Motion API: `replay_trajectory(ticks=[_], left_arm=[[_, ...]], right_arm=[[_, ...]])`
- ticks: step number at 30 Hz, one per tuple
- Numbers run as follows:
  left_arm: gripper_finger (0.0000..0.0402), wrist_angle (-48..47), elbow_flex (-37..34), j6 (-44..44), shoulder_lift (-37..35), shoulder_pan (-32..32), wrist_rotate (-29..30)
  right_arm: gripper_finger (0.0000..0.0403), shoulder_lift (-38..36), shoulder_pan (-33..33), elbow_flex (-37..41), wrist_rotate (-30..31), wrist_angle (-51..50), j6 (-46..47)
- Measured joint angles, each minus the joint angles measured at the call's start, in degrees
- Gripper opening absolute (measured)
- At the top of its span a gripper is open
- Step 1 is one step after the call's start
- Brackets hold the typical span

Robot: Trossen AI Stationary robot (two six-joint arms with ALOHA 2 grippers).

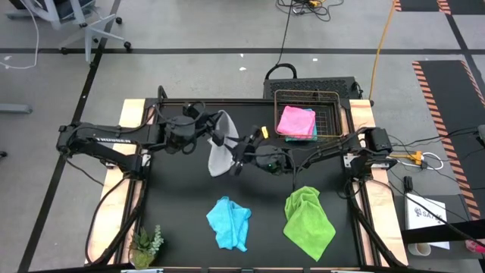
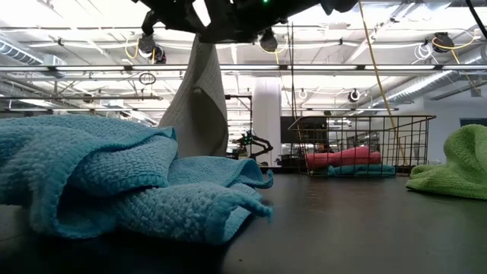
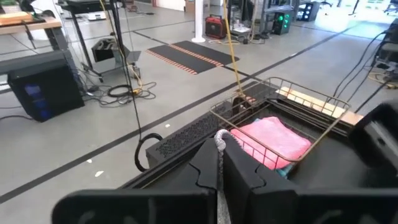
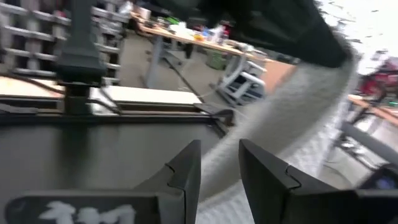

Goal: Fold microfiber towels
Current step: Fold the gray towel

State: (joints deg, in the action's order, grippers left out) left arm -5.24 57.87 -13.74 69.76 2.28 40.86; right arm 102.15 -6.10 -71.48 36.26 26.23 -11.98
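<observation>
At the centre of the high view, the left gripper (image 1: 220, 130) is pinched tight on the top edge of a white-grey microfiber towel (image 1: 220, 155), which hangs above the black table (image 1: 182, 212). The right gripper (image 1: 241, 155), fingers parted, sits beside the towel. In the upper right, a wire basket (image 1: 327, 106) holds a folded pink microfiber towel (image 1: 295, 120) on a blue one (image 1: 311, 135). A crumpled blue towel (image 1: 229, 222) and a lime green towel (image 1: 308, 221) lie at lower centre.

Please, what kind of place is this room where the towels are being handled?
Probably a robotics lab or workshop in a large industrial hall. Cables run across a bare concrete floor marked with striped tape, the low view shows a high ceiling with exposed pipes, and workbenches stand behind.
</observation>
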Motion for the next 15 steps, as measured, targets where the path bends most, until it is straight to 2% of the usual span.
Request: replay_trajectory(ticks=[4, 10, 13, 15], left_arm=[[0.0005, 1.06, 0.00, 0.19, 0.02, 0.01, -1.27], [0.0008, 0.60, 0.00, 0.15, 0.02, 0.01, -1.33], [0.0005, -0.98, 0.00, -0.08, 0.02, -0.22, -1.36], [0.0009, -2.16, 0.00, -1.02, 0.02, -0.54, -1.37]], right_arm=[[0.0100, 0.00, 0.82, 0.00, -3.48, -0.25, 2.17], [0.0085, 1.47, 1.18, 0.00, -3.54, 0.56, 1.49], [0.0079, 1.88, 1.19, 0.05, -2.40, -0.05, 0.26], [0.0076, 1.85, 1.19, 0.06, 0.54, -0.59, -2.85]])
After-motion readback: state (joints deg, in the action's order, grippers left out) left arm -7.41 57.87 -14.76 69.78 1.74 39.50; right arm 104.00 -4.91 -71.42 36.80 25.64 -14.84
